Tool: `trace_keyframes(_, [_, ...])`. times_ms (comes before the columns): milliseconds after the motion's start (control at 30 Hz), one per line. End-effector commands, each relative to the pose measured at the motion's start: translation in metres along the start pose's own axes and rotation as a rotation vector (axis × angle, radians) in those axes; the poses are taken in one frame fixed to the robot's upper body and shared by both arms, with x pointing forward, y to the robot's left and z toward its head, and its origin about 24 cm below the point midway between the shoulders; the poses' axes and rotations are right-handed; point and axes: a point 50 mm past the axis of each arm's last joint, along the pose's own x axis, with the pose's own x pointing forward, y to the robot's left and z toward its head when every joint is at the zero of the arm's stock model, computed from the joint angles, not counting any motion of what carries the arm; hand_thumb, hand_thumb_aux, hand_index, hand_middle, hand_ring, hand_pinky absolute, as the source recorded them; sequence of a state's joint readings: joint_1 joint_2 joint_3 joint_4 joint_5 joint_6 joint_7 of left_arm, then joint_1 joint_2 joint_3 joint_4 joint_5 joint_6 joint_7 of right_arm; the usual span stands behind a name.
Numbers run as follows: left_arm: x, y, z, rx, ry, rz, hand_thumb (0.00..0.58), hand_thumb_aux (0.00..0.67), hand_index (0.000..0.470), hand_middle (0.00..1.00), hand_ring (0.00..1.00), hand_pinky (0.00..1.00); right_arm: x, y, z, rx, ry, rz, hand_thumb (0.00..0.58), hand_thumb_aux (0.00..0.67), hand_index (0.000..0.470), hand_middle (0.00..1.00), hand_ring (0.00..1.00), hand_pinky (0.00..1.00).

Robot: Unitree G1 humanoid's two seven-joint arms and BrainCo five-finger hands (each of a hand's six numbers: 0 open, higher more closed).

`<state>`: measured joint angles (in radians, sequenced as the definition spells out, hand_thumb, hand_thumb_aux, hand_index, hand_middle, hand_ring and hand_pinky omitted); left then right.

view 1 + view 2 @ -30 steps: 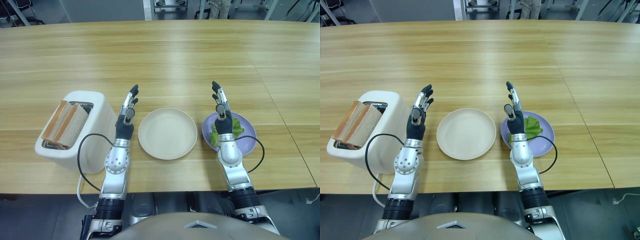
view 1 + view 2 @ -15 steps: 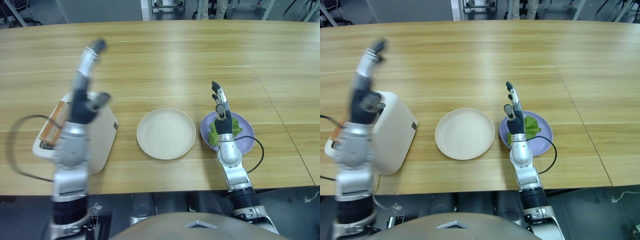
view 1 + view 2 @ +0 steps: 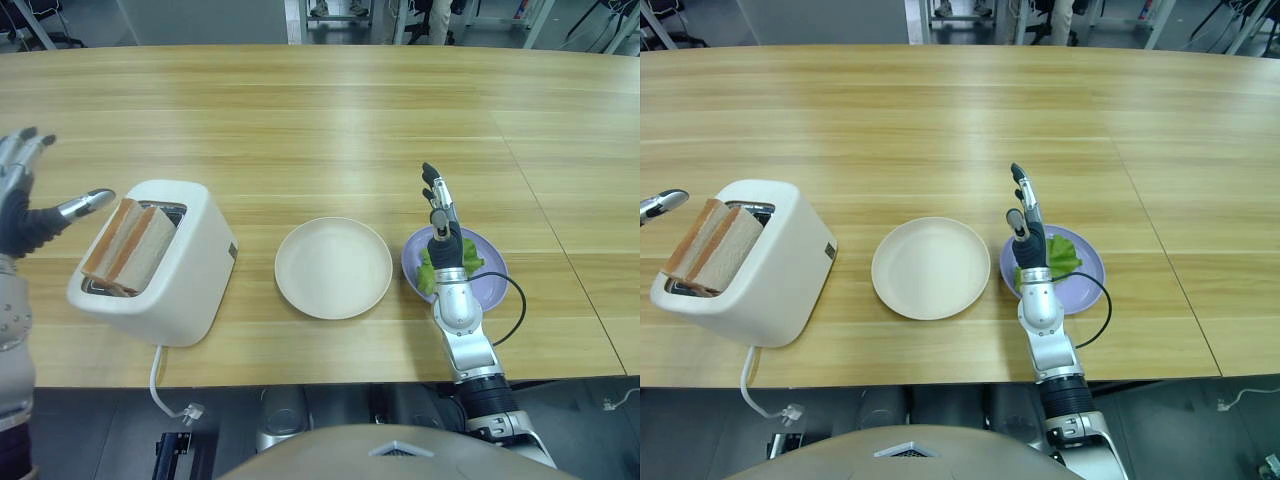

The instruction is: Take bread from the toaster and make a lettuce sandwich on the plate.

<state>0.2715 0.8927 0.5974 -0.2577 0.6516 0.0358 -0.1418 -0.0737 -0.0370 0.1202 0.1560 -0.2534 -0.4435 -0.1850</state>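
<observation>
**Bread waits in toaster, both robot hands empty**
L hand, fingers spread & released, hovers just left of the white toaster, apart from it; two slices of bread stand in its slots. R hand, fingers straight, gripping nothing, points up over the near-left part of the purple plate w/ the lettuce. Cream plate lies between toaster & purple plate on the wooden surface.
</observation>
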Motion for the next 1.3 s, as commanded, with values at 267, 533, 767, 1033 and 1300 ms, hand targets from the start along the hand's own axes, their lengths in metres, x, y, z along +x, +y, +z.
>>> trace_keyframes(267, [-0.017,-0.055,-0.013,-0.004,0.105,-0.422,0.0,0.0,0.0,0.0,0.0,0.0,-0.001,0.002,-0.004,0.0,0.02,0.004,0.0,0.0,0.0,0.0,0.0,0.0])
trace_keyframes(533, [-0.013,-0.052,-0.006,0.044,0.063,-0.412,0.0,0.0,0.0,0.0,0.0,0.0,-0.002,0.002,-0.004,-0.001,0.022,0.005,0.0,0.0,0.0,0.0,0.0,0.0])
trace_keyframes(767, [-0.007,-0.041,0.002,0.166,0.013,-0.382,0.0,0.0,0.0,0.0,0.0,0.0,-0.001,0.001,-0.004,-0.001,0.021,0.005,0.0,0.0,0.0,0.0,0.0,0.0])
trace_keyframes(1033, [0.001,-0.035,0.023,0.312,-0.113,-0.393,0.0,0.0,0.0,0.0,0.0,0.0,0.001,0.0,-0.003,0.0,0.019,0.002,0.0,0.0,0.0,0.0,0.0,0.0])
trace_keyframes(1300, [-0.005,-0.049,0.033,0.308,-0.166,-0.45,0.0,0.0,0.0,0.0,0.0,0.0,0.0,0.001,-0.003,0.007,0.018,0.006,0.0,0.0,0.0,0.0,0.0,0.0])
